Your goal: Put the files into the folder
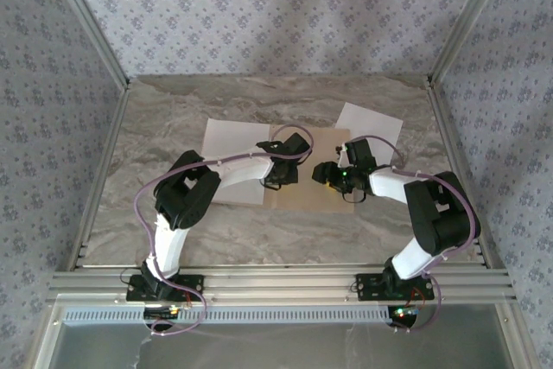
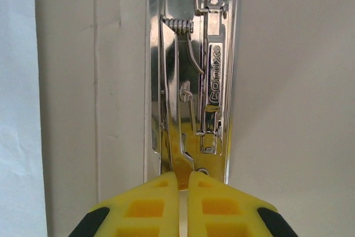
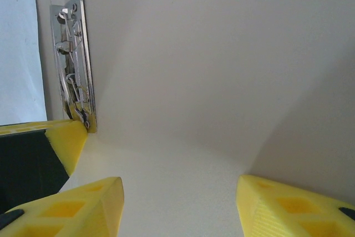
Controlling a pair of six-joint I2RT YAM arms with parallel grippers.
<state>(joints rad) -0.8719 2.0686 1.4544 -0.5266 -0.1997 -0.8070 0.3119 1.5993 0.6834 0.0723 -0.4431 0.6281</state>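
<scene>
Clip axis decides this: small chrome metal clip (image 2: pixel 191 81) on the open tan cardboard folder (image 1: pixel 302 199) runs straight ahead of left claw (image 2: pixel 183 184). That claw is pressed together at the clip's near end; can't tell if it pinches the lever. Right claw (image 3: pixel 177 206) is spread over the pale inner cover, clip to its left. One white paper sheet (image 1: pixel 229 157) lies just left of left claw, the other white sheet (image 1: pixel 371 123) beyond right claw. Only the first is on the open folder.

Clip (image 2: pixel 191 81): on folder (image 2: pixel 288 109), just ahead of left gripper (image 2: pixel 183 184).
Sheet (image 2: pixel 16 109): left of left gripper, on folder's left cover.
Right gripper (image 3: pixel 180 198): over folder, clip ahead-left.
</scene>
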